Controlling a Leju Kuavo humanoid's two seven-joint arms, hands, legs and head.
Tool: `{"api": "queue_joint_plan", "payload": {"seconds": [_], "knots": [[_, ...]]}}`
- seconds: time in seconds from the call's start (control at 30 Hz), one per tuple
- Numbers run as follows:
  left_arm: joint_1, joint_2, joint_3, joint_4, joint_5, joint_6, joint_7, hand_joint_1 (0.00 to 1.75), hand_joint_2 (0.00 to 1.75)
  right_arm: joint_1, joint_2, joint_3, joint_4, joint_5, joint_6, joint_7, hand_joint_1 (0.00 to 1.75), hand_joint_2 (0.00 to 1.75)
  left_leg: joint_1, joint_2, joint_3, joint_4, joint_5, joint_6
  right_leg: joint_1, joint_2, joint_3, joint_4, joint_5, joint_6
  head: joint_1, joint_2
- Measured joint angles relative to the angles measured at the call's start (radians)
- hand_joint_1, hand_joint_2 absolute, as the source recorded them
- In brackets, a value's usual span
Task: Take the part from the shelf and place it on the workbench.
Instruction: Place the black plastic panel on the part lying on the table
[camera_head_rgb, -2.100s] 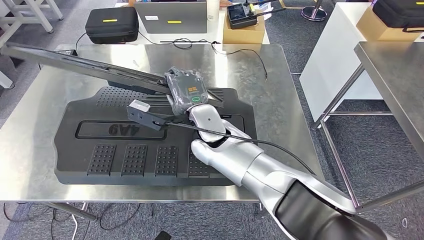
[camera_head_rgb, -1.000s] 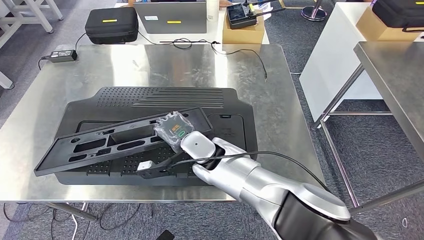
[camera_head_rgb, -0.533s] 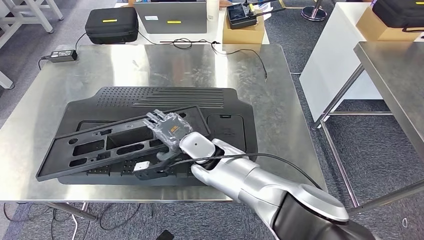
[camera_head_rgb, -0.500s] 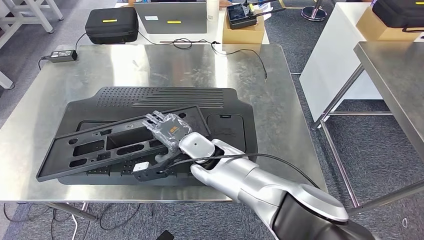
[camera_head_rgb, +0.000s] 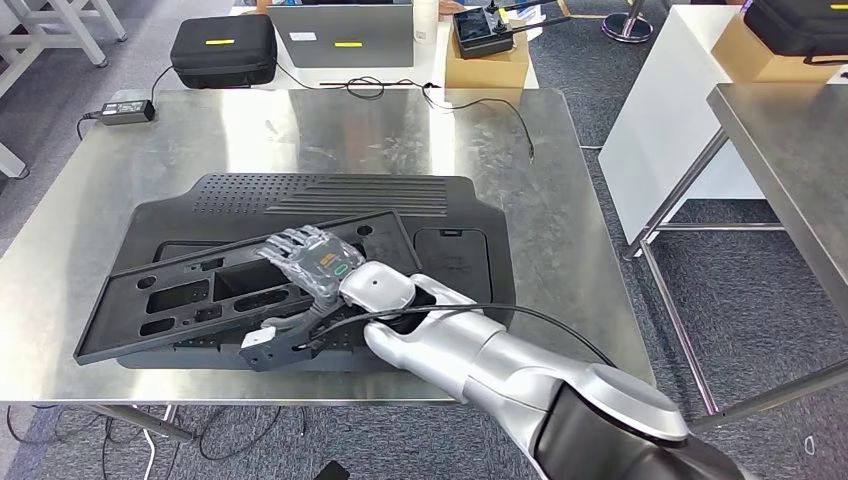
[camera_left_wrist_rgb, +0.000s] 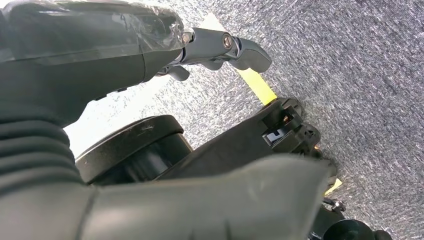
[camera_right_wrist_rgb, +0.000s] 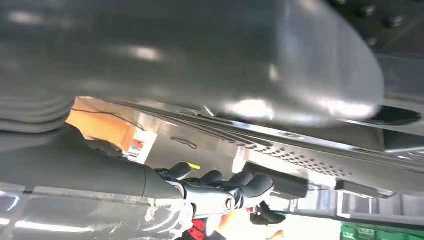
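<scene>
The shiny metal desk (camera_head_rgb: 560, 200) holds a big black bumpy mat (camera_head_rgb: 300, 195). A long flat black part (camera_head_rgb: 190, 290) with holes lies on the mat. The right robot hand (camera_head_rgb: 310, 258) rests above the part with fingers spread, holding nothing. The left robot hand (camera_left_wrist_rgb: 220, 47) hangs over grey carpet (camera_left_wrist_rgb: 360, 75), fingers loosely curled, holding nothing.

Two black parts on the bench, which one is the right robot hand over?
The long narrow frame with cut-outs, lying atop the big ribbed panel. The right robot hand hangs over the frame's right half.
</scene>
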Motion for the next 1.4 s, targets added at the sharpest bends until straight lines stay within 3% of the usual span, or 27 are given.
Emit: {"api": "queue_joint_plan", "payload": {"seconds": [0.33, 0.4, 0.5, 0.6, 0.67, 0.83, 1.0, 1.2, 1.4], "knots": [[0.002, -0.027, 0.007, 0.000, -0.015, 0.012, 0.015, 0.00, 0.00, -0.003, 0.039, 0.000, -0.041, -0.151, 0.112, -0.010, 0.00, 0.00, 0.000, 0.000, 0.000, 0.000, 0.000, 0.000, 0.000, 0.000, 0.000, 0.000, 0.000, 0.000, -0.001, 0.000], [0.005, -0.028, 0.009, 0.000, -0.010, 0.021, 0.007, 0.00, 0.00, 0.001, 0.033, -0.007, -0.068, -0.245, 0.055, -0.041, 0.00, 0.00, 0.000, 0.001, 0.001, 0.000, 0.000, 0.000, 0.000, 0.000, -0.001, 0.000, 0.000, -0.001, -0.001, 0.000], [0.020, -0.030, 0.023, 0.000, 0.013, 0.052, -0.028, 0.00, 0.00, 0.050, -0.011, -0.065, -0.181, -0.515, -0.080, -0.150, 0.00, 0.00, 0.000, 0.000, 0.003, 0.000, 0.000, 0.000, 0.000, 0.000, 0.001, -0.001, 0.000, -0.001, -0.002, 0.000], [0.046, -0.030, 0.045, 0.000, 0.049, 0.082, -0.068, 0.00, 0.00, 0.178, -0.081, -0.172, -0.372, -0.792, -0.173, -0.273, 0.00, 0.00, 0.000, 0.000, 0.005, 0.000, -0.001, 0.000, 0.000, 0.000, 0.004, -0.002, -0.001, -0.002, -0.001, 0.000], [0.065, -0.030, 0.062, 0.000, 0.069, 0.095, -0.085, 0.00, 0.00, 0.293, -0.134, -0.248, -0.522, -0.876, -0.241, -0.322, 0.00, 0.00, 0.000, 0.000, 0.005, 0.000, -0.002, 0.000, 0.000, -0.001, 0.004, -0.003, -0.001, -0.002, -0.001, 0.000], [0.095, -0.029, 0.095, 0.001, 0.090, 0.119, -0.107, 0.00, 0.00, 0.571, -0.274, -0.444, -0.880, -0.880, -0.390, -0.329, 0.00, 0.00, -0.001, 0.001, 0.005, 0.000, -0.004, 0.000, -0.001, -0.001, 0.005, -0.005, -0.001, -0.001, 0.001, 0.000], [0.098, -0.029, 0.114, 0.002, 0.093, 0.139, -0.108, 0.00, 0.00, 0.775, -0.350, -0.590, -1.126, -0.821, -0.459, -0.322, 0.00, 0.00, -0.001, 0.004, 0.006, -0.001, -0.005, 0.000, 0.000, 0.001, 0.004, -0.005, -0.001, -0.001, 0.001, 0.000], [0.097, -0.029, 0.128, 0.002, 0.091, 0.152, -0.096, 0.00, 0.00, 0.924, -0.398, -0.692, -1.318, -0.724, -0.495, -0.281, 0.00, 0.00, 0.000, 0.004, 0.007, -0.003, -0.005, 0.000, 0.000, 0.001, 0.004, -0.005, -0.002, -0.002, -0.001, 0.000], [0.096, -0.029, 0.133, 0.002, 0.096, 0.152, -0.096, 0.00, 0.00, 0.992, -0.427, -0.741, -1.431, -0.721, -0.498, -0.272, 0.00, 0.00, -0.001, 0.005, 0.007, -0.003, -0.005, 0.000, -0.001, 0.001, 0.004, -0.005, -0.001, -0.001, -0.001, 0.000]]}}
